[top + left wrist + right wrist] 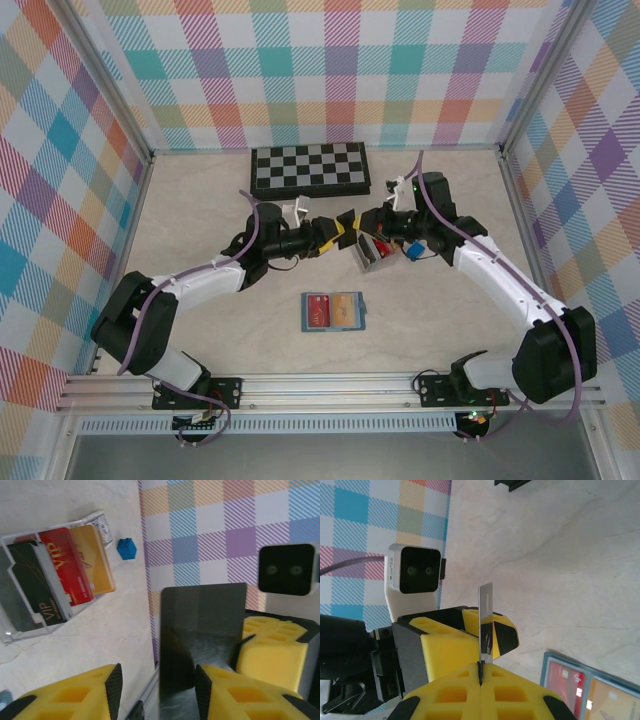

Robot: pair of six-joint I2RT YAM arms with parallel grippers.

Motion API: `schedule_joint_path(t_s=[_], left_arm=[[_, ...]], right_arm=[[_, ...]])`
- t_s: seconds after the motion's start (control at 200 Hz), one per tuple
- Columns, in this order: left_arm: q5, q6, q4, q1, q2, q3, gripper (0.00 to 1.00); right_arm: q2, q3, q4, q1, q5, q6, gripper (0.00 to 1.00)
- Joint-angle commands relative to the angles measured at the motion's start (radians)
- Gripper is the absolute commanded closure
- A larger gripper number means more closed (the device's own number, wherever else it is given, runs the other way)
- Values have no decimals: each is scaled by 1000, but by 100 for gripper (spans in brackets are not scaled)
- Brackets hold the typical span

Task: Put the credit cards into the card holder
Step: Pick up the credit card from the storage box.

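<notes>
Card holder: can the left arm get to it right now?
Probably yes. The card holder lies in the open with nothing over it, and the left gripper stands open just beyond it.

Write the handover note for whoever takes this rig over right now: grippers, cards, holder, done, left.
Right gripper: shut on a dark card, between the arms.
Left gripper: jaws apart beside that card, not gripping it.
Card holder: open on the table, with a red card and a tan card in it; done.
Clear tray: holds a red VIP card, an orange card, a dark VIP card.
Left: the held card and the tray's cards.
</notes>
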Motion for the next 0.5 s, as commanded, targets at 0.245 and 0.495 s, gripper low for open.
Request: schedule_joint_path(t_s=[0.245, 0.495], left_arm=[[22, -22, 72, 12, -31, 10, 100], [33, -20, 80, 12, -45, 11, 100]], right_arm=[[24, -24, 62, -30, -96, 35, 95], [42, -25, 80, -37, -153, 44, 86]])
